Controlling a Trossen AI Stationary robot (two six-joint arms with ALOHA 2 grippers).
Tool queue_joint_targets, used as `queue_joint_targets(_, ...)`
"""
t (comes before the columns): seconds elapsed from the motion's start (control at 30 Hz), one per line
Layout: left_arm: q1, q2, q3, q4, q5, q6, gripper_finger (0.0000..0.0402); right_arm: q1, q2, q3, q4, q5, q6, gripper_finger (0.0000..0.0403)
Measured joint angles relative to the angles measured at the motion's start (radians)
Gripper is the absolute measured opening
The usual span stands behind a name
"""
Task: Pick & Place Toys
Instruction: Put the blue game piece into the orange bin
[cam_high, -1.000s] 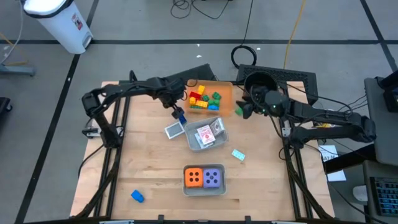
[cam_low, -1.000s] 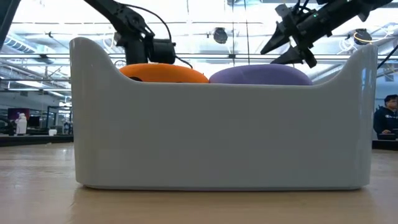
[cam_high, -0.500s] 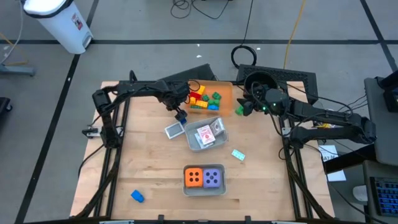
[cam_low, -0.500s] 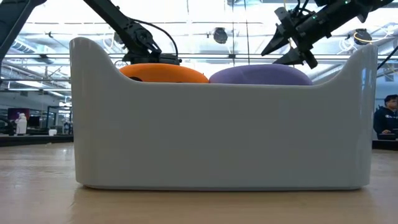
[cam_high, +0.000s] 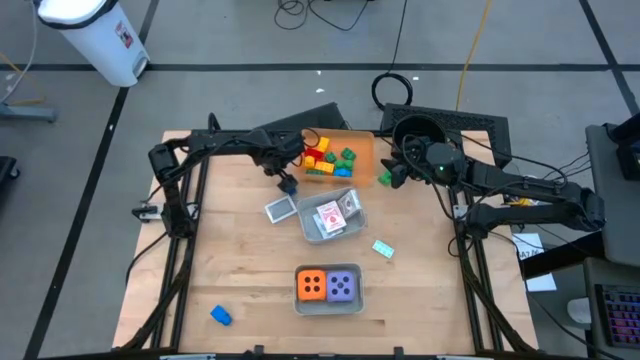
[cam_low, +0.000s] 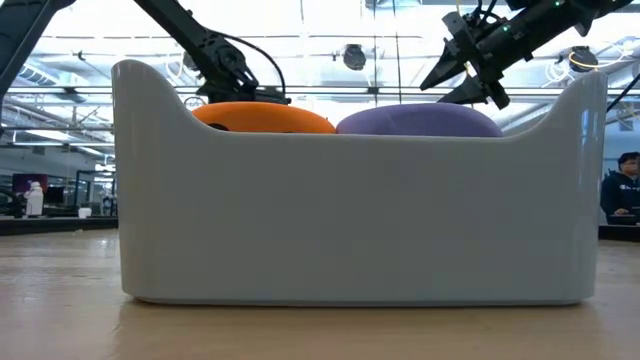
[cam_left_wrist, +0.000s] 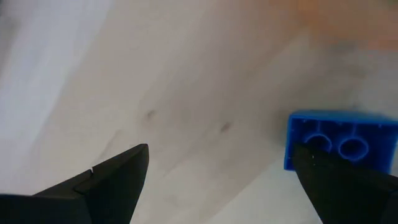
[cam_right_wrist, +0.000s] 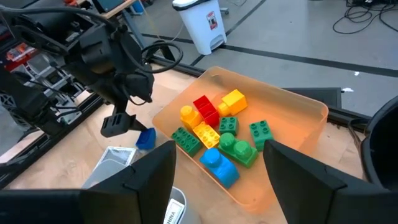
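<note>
My left gripper (cam_high: 284, 176) is open, low over the table just left of the orange tray (cam_high: 362, 150). A blue brick (cam_left_wrist: 339, 146) lies right beside one fingertip (cam_left_wrist: 336, 186), hollow underside facing the wrist camera; it also shows in the high view (cam_high: 290, 186) and the right wrist view (cam_right_wrist: 146, 138). My right gripper (cam_high: 388, 175) is open and holds nothing, raised off the tray's right end; something small and green (cam_high: 383, 178) shows under it. The tray holds red, yellow, green and blue bricks (cam_right_wrist: 217, 134). My left gripper stands with one fingertip (cam_left_wrist: 336, 186) next to the blue brick's end (cam_left_wrist: 298, 163). I cannot tell whether they touch. The other finger (cam_left_wrist: 112, 180) is far from the brick, and the brick is not between the fingers.
A clear grey tray (cam_high: 333, 215) with cards lies mid-table, with one card (cam_high: 280, 209) to its left and a teal one (cam_high: 383, 249) to its right. A grey tray (cam_high: 328, 300) near the front holds the orange (cam_high: 312, 285) and purple (cam_high: 343, 287) dice. Another blue brick (cam_high: 221, 316) lies front left. The black pot (cam_high: 418, 130) stands far right.
My left arm has shifted a little toward the table's right and sunk lower in the low view. Its gripper has stayed by the blue brick, which has kept its place.
</note>
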Motion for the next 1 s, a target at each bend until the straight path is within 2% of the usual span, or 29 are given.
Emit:
queue_joint_targets(0.27, 0.035, 0.0, 0.0, -0.148, -0.129, -0.029, 0.0399, 0.0, 0.0, 0.0, 0.0, 0.0, -0.004, 0.0238)
queue_joint_targets(0.47, 0.06, -0.016, 0.0, -0.213, -0.127, -0.005, 0.0398, 0.001, 0.0, 0.0, 0.0, -0.001, 0.002, 0.0238)
queue_joint_targets(0.57, 0.06, -0.055, 0.0, -0.209, -0.089, 0.042, 0.0388, 0.001, 0.0, 0.0, 0.0, -0.001, 0.003, 0.0238)
queue_joint_targets(0.63, 0.057, -0.09, 0.0, -0.19, -0.05, 0.101, 0.0374, 0.001, 0.0, 0.0, 0.0, -0.001, 0.003, 0.0238)
queue_joint_targets(0.77, 0.042, -0.157, 0.001, -0.153, 0.049, 0.318, 0.0343, 0.001, 0.0, 0.0, 0.0, -0.001, 0.002, 0.0238)
queue_joint_targets(0.9, 0.006, -0.171, 0.002, -0.155, 0.089, 0.515, 0.0317, 0.001, 0.0, 0.0, 0.0, -0.002, 0.001, 0.0238)
queue_joint_targets(1.0, -0.028, -0.171, 0.001, -0.148, 0.109, 0.602, 0.0305, 0.001, 0.0, 0.0, -0.001, -0.002, 0.001, 0.0238)
